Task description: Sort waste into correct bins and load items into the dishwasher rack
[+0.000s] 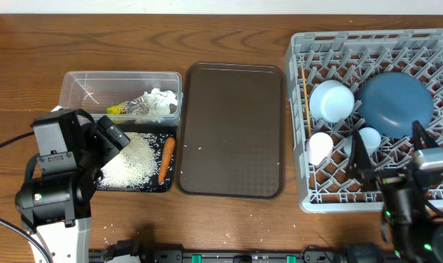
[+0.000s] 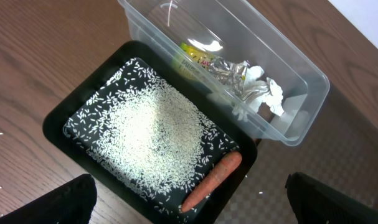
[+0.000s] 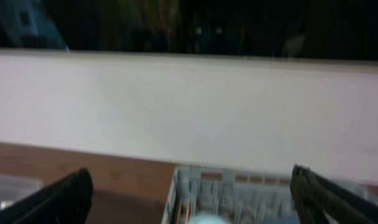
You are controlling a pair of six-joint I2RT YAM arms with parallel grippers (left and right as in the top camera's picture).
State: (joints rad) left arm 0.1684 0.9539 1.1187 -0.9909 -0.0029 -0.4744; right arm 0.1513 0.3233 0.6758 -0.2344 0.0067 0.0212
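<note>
The left gripper (image 2: 189, 186) hangs above the black tray (image 2: 58, 121), jaws spread wide and holding nothing. The tray contains rice (image 2: 145, 137), with the carrot (image 2: 212, 179) at its lower-right edge. The clear tub (image 2: 301, 106) sits directly beside it and holds crumpled paper (image 2: 263, 93) and a wrapper (image 2: 198, 56). A brown serving tray (image 1: 232, 124) lies between the bins and the dishwasher rack (image 1: 338, 55), with a narrow strip of table on each side. The rack carries the blue plate (image 1: 394, 102), with the chopsticks (image 1: 305, 95) along its left wall. The right gripper (image 3: 190, 177) sits at the rack's lower edge, jaws spread and holding nothing.
</note>
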